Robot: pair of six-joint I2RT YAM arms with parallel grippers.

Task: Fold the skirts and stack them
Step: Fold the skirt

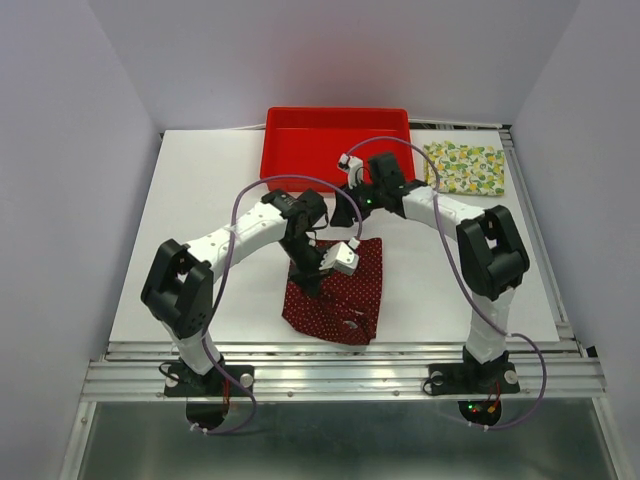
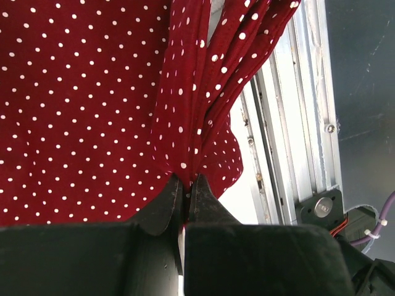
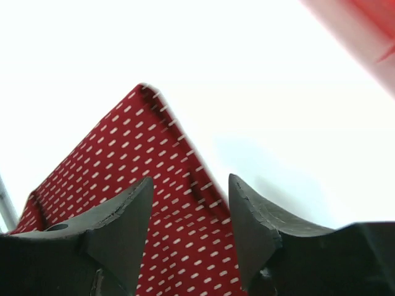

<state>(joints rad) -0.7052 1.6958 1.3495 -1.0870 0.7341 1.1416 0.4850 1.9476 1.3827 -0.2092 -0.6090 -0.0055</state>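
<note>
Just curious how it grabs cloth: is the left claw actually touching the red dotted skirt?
Touching. The left wrist view shows the left claw pinched shut on a gathered fold of the red dotted skirt.

Our left arm (image 1: 235, 240) and right arm (image 1: 445, 210) wear white shells between chunky black joints. A thin purple cable (image 1: 237, 205) loops along each. Our fingers (image 3: 123, 216) are matte black wedges with scuffed edges.

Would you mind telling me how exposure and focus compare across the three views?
Top external: evenly lit and sharp, only faint shadows. Left wrist: red skirt crisp, left gripper almost black, little detail. Right wrist: table blown out to white, tray a blur at top right, the skirt's dots stretched into dashes.
</note>
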